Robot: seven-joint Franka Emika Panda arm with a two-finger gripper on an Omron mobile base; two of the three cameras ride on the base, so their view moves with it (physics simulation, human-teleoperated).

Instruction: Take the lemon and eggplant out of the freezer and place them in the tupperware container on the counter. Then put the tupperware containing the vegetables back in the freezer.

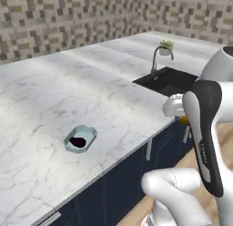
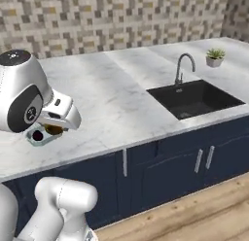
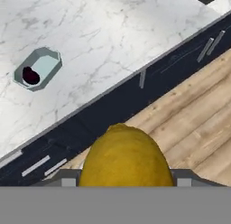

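Hand view: lemon (image 3: pixel 126 155), dimpled yellow-orange ovoid, clamped between the fingers, carried over wood floor just outside the worktop (image 3: pixel 103 38) edge. Tupperware container (image 3: pixel 38 68), translucent blue-green, octagonal, rimmed, lies up and left of the lemon, well apart, on veined white marble. Eggplant (image 3: pixel 30 76), glossy near-black, sits inside at one end; other end free. Judgement: next move carries the lemon inward over that free end.

Setting: home kitchen. Evidence: white marble counter (image 1: pixel 68 93) over navy cabinets (image 2: pixel 185 162), black sink (image 2: pixel 194 98) with curved faucet (image 2: pixel 184 66), mosaic tile backsplash (image 2: pixel 121 16), wood floor (image 2: pixel 194 211), potted plant (image 2: pixel 214 57).
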